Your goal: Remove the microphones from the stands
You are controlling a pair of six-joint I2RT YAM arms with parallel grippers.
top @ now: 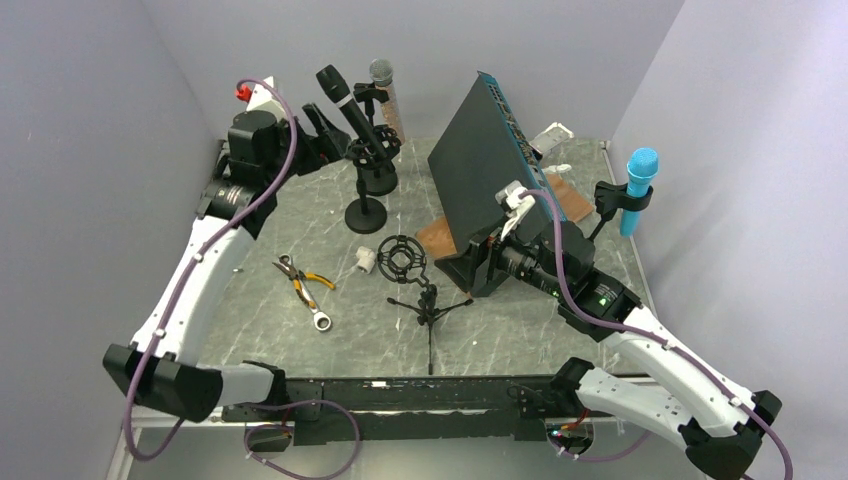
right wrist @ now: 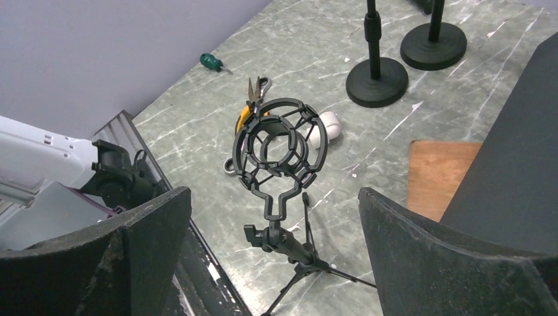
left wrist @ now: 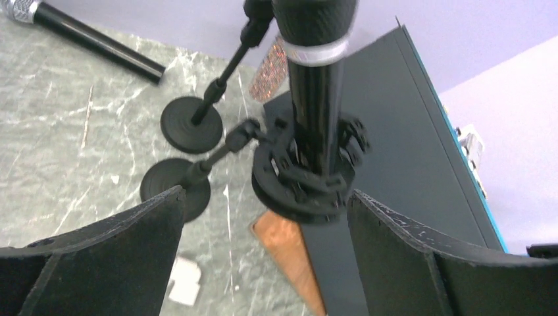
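A black microphone leans in a round black shock mount on a desk stand with a round base at the back left. In the left wrist view the microphone body passes through the mount. My left gripper is open just short of the mount, with one finger on each side and touching nothing. It also shows in the top view. My right gripper is open and empty, facing an empty shock mount on a small tripod.
A silver-headed microphone stands on the table behind a second stand. A blue microphone is clipped at the right. A tilted black panel, a wooden board, pliers, a wrench and a white fitting are on the table. Another microphone lies flat.
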